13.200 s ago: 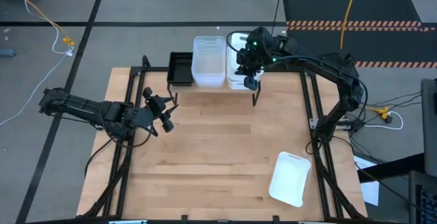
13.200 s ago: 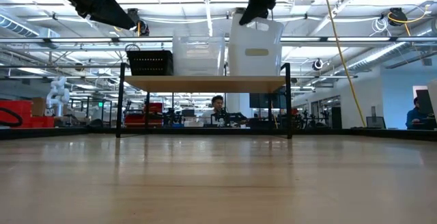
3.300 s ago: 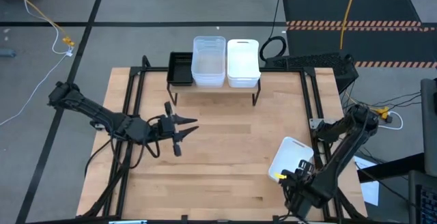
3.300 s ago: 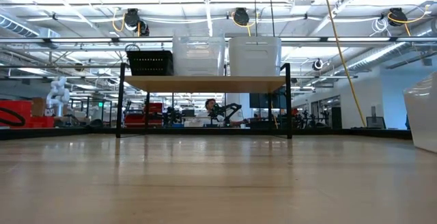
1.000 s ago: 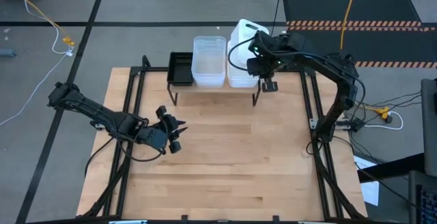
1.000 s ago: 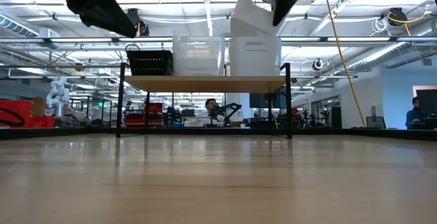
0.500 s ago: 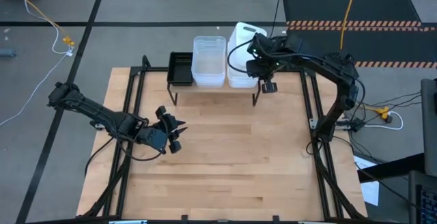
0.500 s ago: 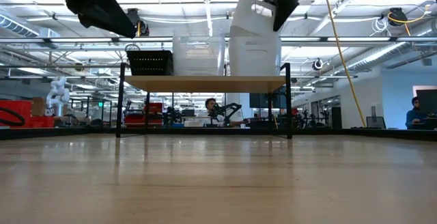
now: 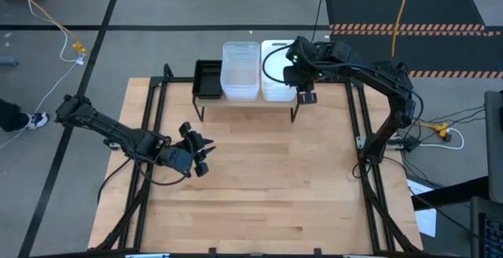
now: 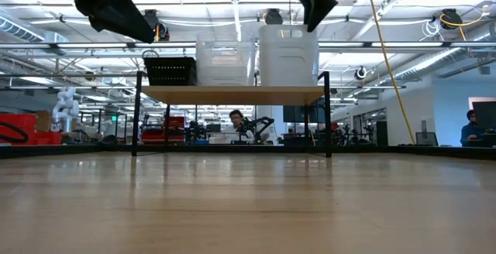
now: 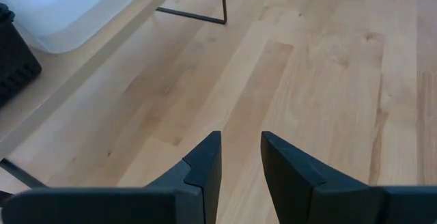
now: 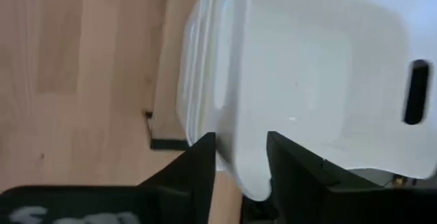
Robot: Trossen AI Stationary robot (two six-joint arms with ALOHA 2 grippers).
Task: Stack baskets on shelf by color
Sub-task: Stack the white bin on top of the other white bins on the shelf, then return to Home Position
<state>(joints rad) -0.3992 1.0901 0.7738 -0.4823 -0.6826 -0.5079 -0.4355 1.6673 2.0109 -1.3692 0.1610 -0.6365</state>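
The shelf [image 10: 232, 94] stands at the table's far edge and carries three stacks side by side: a black basket [image 9: 208, 79], a clear basket [image 9: 240, 71] and a white basket [image 9: 275, 73]. The top white basket [image 12: 307, 67] sits level, nested in the white ones under it. My right gripper [image 12: 240, 142] hangs open over that stack's right end, one finger on each side of the top basket's wall. My left gripper [image 9: 200, 152] waits open over the table's left half, with nothing between its fingers [image 11: 240, 149]. My right gripper comes down slanting from above, its fingers [image 12: 198, 166] on either side of the top white basket's end wall [image 12: 242, 162]. I cannot tell whether a finger touches the wall. The basket rests level in the stack below it.
The shelf's thin black legs [image 9: 295, 112] stand on the wood tabletop [image 9: 259, 187], which spreads bare in front of the shelf. Black frame rails [image 9: 365, 171] run along the table's left and right sides. A person's shoe [image 9: 35, 120] shows on the floor at far left.
My right gripper has opened and let go of the top white basket. That basket was tilted above the white stack and has dropped level into it. The gripper stays over the stack's right end.
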